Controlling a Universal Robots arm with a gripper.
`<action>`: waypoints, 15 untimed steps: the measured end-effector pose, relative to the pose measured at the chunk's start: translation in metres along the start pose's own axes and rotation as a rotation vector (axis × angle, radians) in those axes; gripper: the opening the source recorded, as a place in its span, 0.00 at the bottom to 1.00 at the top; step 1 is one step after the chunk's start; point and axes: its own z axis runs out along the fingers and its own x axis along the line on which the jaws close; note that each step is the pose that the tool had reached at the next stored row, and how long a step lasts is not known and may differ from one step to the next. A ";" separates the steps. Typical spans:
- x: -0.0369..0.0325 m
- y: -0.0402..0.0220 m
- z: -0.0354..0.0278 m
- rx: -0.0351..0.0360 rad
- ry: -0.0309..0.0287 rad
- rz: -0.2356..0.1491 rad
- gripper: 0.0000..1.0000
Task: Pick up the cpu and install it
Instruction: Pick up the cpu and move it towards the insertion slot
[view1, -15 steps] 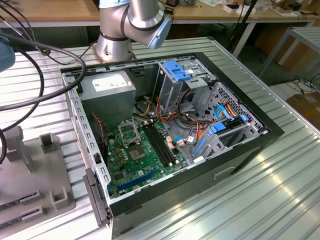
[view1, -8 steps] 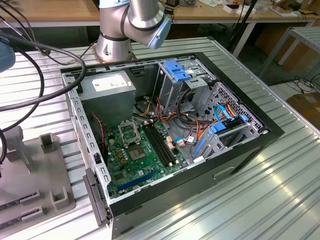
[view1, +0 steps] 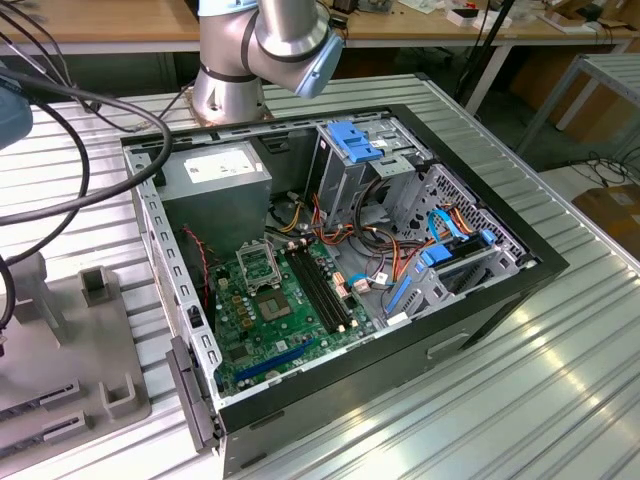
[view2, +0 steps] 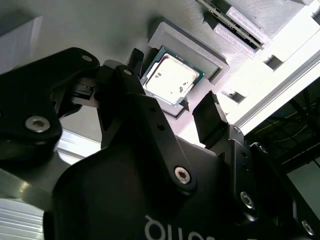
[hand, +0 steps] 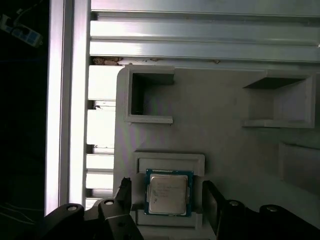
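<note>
Gripper (hand: 167, 196) stands wide astride the cpu (hand: 168, 192) in its grey holder (hand: 170, 159); off-centre closing could tilt the chip.

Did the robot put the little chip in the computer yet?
Not yet, nothing is finished. The cpu lies flat in its grey holder on the table. In hand: the open gripper has one finger on each side of the chip, not squeezing it. Left to do: lifting the chip and fitting it onto the green motherboard inside the computer case.
</note>
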 end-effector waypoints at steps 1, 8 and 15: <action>0.0000 0.0001 0.0004 0.0010 -0.0001 0.000 0.67; -0.0001 0.0001 0.0027 0.0068 0.0002 0.001 0.67; -0.0003 0.0007 0.0027 0.0225 0.0008 0.001 0.67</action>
